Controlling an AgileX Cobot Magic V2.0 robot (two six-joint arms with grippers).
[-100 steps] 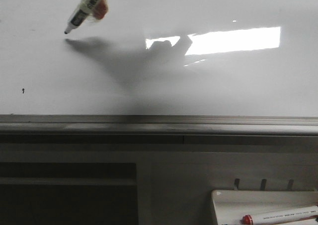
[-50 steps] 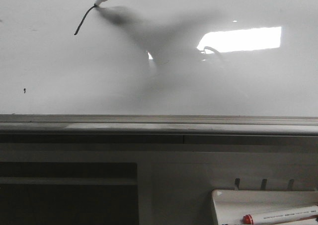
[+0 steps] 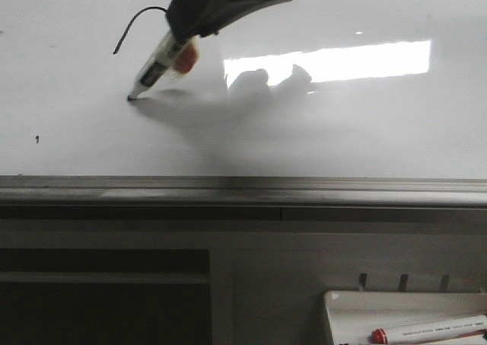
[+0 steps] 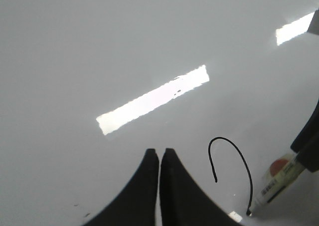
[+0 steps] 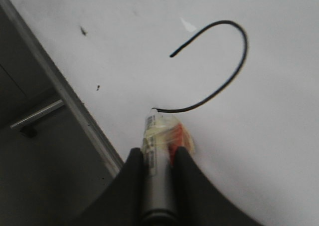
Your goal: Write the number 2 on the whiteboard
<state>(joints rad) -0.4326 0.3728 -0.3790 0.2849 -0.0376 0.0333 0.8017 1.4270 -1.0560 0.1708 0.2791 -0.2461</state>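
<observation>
The right gripper (image 5: 158, 158) is clamping a marker (image 3: 161, 63), its tip pressing on the glossy whiteboard (image 3: 365, 132). The 2 (image 5: 219, 71) is showing only a thin black hook and diagonal. The left gripper (image 4: 159, 158) is hovering with tapered fingers closed together, holding nothing.

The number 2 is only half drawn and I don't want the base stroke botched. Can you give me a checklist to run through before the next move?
1. Marker held firmly in the right gripper: ok, fingers shut on its barrel.
2. Tip on the whiteboard at the end of the diagonal: ok, it meets the line's end in the right wrist view.
3. The number 2 so far: hook and diagonal drawn, base stroke missing: not ok yet.
4. Room to the right for the base: ok, the board is bare there.
5. Left gripper out of the way: ok, shut and beside the stroke, not on it.
6. Pen pressure: cannot tell.
</observation>
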